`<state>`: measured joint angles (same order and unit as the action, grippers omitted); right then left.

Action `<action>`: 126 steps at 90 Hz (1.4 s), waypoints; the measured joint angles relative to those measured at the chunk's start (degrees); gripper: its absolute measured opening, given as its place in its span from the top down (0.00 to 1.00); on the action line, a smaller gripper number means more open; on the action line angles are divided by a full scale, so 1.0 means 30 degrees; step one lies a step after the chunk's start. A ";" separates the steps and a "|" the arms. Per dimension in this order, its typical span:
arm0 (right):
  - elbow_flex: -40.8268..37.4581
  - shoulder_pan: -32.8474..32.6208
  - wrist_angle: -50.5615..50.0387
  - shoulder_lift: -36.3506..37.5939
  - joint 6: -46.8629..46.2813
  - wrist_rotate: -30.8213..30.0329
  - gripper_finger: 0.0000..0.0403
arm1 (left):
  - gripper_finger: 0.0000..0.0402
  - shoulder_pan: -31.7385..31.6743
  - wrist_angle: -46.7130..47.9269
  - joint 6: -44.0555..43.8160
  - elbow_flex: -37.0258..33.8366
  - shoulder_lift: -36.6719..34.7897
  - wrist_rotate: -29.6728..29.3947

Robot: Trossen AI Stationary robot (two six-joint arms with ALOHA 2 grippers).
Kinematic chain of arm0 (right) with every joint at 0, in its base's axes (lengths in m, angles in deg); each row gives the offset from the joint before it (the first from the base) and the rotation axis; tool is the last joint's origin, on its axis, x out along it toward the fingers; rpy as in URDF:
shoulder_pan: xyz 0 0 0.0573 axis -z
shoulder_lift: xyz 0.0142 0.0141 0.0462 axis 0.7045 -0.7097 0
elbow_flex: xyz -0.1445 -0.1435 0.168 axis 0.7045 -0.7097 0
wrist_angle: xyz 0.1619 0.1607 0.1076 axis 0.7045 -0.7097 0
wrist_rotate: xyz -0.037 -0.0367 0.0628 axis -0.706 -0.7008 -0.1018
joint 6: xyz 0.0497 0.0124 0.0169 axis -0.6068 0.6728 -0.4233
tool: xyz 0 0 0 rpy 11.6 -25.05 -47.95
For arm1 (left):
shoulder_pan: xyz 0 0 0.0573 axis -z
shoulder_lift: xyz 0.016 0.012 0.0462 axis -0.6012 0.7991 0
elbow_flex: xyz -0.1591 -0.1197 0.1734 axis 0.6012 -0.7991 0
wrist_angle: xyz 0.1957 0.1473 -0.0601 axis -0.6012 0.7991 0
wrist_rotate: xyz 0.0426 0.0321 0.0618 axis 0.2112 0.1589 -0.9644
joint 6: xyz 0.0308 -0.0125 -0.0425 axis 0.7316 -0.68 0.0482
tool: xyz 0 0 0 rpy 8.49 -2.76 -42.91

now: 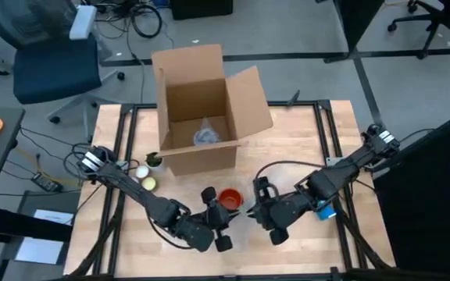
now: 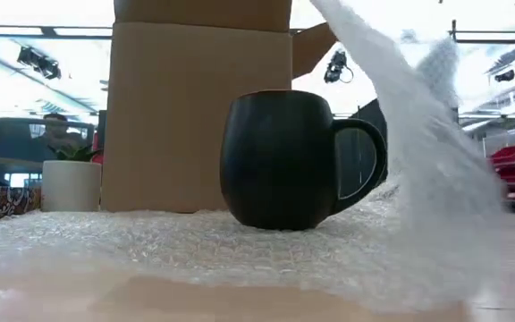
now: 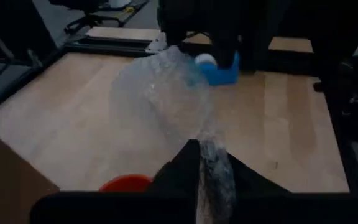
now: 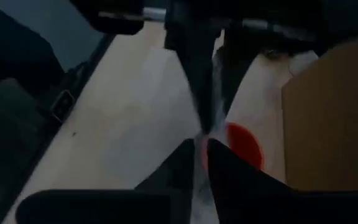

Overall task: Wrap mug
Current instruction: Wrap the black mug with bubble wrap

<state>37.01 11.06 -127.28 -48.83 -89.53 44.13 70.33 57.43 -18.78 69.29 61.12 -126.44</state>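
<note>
Nearest in the low view, bubble wrap [image 2: 240,250] lies on the worktop [image 1: 303,133] under the mug [image 2: 280,161]. Left fingers [image 3: 185,168] and right fingers [image 4: 225,168] each pinch its edge, raised at the mug's 3 o'clock, probably to fold over. Behind, at 12 o'clock, stands the cardboard box [image 1: 201,101].

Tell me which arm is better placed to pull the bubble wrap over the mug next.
Probably the left: its gripper already pinches the raised bubble wrap beside the mug. The right gripper grips wrap too.
</note>
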 joint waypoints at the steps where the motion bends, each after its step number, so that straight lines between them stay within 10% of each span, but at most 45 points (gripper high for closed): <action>1: 0.0000 -0.0034 -0.0068 0.0111 -0.0138 0.0000 0.90 | 1.00 -0.0012 0.0086 -0.0081 0.0000 -0.0051 -0.0020; 21: 0.0000 -0.1182 -0.0531 0.1659 -0.2014 0.0503 0.80 | 1.00 -0.0770 0.0327 -0.1720 0.0000 -0.0600 0.0673; 51: 0.0000 -0.0516 -0.2933 0.1674 -0.2389 -0.4124 0.86 | 1.00 -0.1118 -0.2123 -0.2292 -0.0007 -0.0406 0.5323; 108: -0.0266 0.7190 -0.2831 -0.0835 0.1907 1.4701 1.00 | 1.00 -0.1367 -0.2384 -0.2125 -0.0007 -0.0400 0.4971; 126: -0.0707 0.7303 -0.3709 -0.1110 0.1703 1.4759 1.00 | 1.00 -0.1519 -0.2643 -0.2104 0.0000 -0.0406 0.6127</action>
<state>34.89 32.97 -138.41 -52.16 -84.42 88.40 65.78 49.50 -25.09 69.29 59.90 -108.06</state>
